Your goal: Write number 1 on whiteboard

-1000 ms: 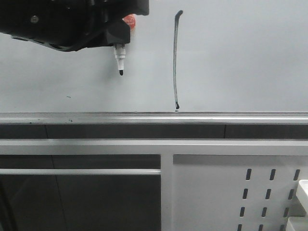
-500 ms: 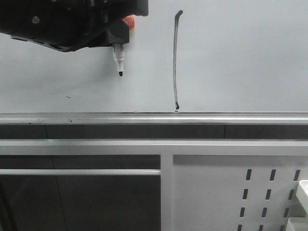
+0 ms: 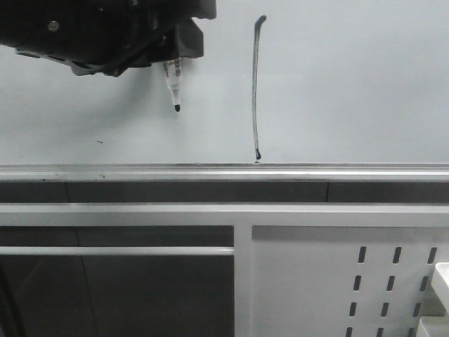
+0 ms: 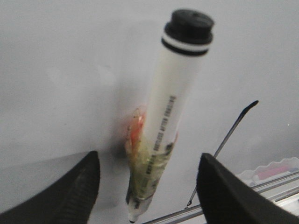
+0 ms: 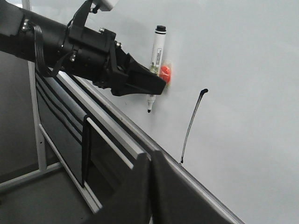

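Since half a second ago the left gripper [image 3: 184, 42] has shifted slightly right and up in the front view, so its black finger now covers the orange blob that showed beside the marker [image 3: 173, 86] before; the marker's tip sits at the same spot, off the stroke. In the left wrist view the left gripper [image 4: 147, 186] stands wide, both fingers [image 4: 70, 196] clear of the marker [image 4: 166, 121], which stays against the whiteboard [image 4: 56, 70] on an orange holder [image 4: 134, 133]. The right gripper [image 5: 150, 196] is closed, its fingers pressed together with nothing between them. No container with contents can be made out; a small pale tray edge shows blurred in the left wrist view, contents unclear. The number 1 [image 3: 255, 88] is a thin black near-vertical stroke on the whiteboard [image 3: 351, 84], right of the marker, with a small hook at the top and an ink blob at the bottom just above the silver rail [image 3: 224, 172]. A perforated panel [image 3: 344, 281] lies below.
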### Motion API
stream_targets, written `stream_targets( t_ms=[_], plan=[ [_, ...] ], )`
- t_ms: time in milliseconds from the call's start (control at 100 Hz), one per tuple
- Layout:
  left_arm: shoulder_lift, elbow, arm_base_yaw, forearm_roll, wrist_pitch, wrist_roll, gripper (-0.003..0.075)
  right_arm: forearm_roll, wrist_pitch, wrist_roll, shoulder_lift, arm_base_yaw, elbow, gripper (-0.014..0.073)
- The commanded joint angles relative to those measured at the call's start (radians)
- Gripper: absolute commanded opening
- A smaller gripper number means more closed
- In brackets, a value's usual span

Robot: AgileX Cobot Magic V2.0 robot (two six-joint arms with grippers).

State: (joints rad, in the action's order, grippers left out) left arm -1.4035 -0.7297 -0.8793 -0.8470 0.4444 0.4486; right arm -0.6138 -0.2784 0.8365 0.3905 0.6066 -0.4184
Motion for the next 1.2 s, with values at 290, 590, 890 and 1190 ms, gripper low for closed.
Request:
stream_targets(
  t_ms=[290,590,890,1190],
  plan=[
    [0.222,0.033,-0.003,0.010,-0.039,0.079,0.0508,-0.015,0.063,0.003,0.005,-0.007,-0.023,-0.0050],
    [0.571,0.215,-0.003,-0.015,-0.115,0.140,0.0094,-0.017,0.015,0.003,-0.021,-0.007,-0.025,-0.0050],
    [0.875,0.302,-0.002,-0.013,-0.248,0.225,-0.0020,-0.017,0.009,0.003,-0.028,-0.007,-0.025,-0.0050],
    [0.923,0.307,-0.002,-0.019,-0.272,0.225,-0.0020,-0.017,0.009,0.003,-0.028,-0.007,-0.025,-0.0050]
  ],
)
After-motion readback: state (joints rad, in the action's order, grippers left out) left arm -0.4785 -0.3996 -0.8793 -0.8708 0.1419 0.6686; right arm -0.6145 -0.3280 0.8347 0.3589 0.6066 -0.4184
